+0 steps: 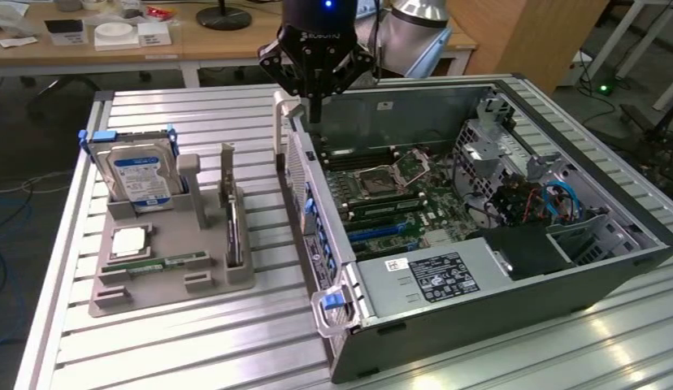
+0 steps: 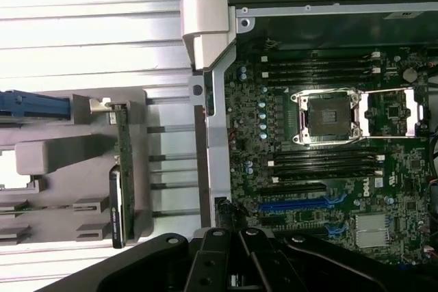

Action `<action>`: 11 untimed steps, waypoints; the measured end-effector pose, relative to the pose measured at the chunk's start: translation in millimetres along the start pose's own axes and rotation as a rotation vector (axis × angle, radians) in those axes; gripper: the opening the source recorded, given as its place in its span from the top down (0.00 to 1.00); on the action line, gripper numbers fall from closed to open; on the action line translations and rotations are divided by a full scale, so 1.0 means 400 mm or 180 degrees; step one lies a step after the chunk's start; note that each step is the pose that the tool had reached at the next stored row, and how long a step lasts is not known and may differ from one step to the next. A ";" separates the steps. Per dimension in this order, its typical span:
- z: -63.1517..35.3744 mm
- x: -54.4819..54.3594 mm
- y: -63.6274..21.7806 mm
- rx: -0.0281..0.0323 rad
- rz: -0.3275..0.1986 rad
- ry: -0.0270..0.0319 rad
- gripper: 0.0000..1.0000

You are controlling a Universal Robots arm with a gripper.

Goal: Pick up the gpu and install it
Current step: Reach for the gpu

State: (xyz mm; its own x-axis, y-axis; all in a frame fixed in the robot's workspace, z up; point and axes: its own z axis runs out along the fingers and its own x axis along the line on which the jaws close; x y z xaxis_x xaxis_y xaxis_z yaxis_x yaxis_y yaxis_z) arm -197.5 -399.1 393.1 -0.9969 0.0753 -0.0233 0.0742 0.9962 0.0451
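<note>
1. Pincer state: the gripper [image 1: 313,110] is clenched, its fingertips together and pointing straight down. Nothing is grasped between them.

2. Position of the task part: the gpu [image 1: 232,231] stands on its long edge in a slot of the grey holder tray [image 1: 152,296], in the centre left of the exterior view. It is below and toward the exterior view's left of the gripper, well apart from it and not in contact. The near wall of the open computer case [image 1: 478,317] runs between the two.

3. Arm pose: the arm [image 1: 314,16] enters at the upper centre of the exterior view and hangs vertically. The gripper hovers over the upper left corner of the case, just beside the pale handle [image 1: 278,122] on that wall and above the edge of the motherboard [image 1: 391,195].

4. Surroundings: the tray also carries a hard drive [image 1: 139,175] with a blue-white label standing upright at its far end, a square processor chip [image 1: 128,241] and a green memory stick [image 1: 152,262] standing on its long edge. Tray and case rest side by side on the slatted metal table [image 1: 206,349].

5. Wrist view: the gpu's thin edge shows in its slot beside the case wall.
</note>
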 end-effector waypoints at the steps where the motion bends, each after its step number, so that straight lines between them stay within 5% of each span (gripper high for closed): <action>1: 0.000 0.003 0.000 0.0000 0.0000 0.0000 0.89; 11: -0.001 0.033 -0.002 0.0000 0.0000 0.0000 0.89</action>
State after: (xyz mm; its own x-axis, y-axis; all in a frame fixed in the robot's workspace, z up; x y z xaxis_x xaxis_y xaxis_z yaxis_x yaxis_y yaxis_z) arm -210.8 -399.1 393.0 -0.9969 0.0753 -0.0233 0.0742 0.9962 0.0450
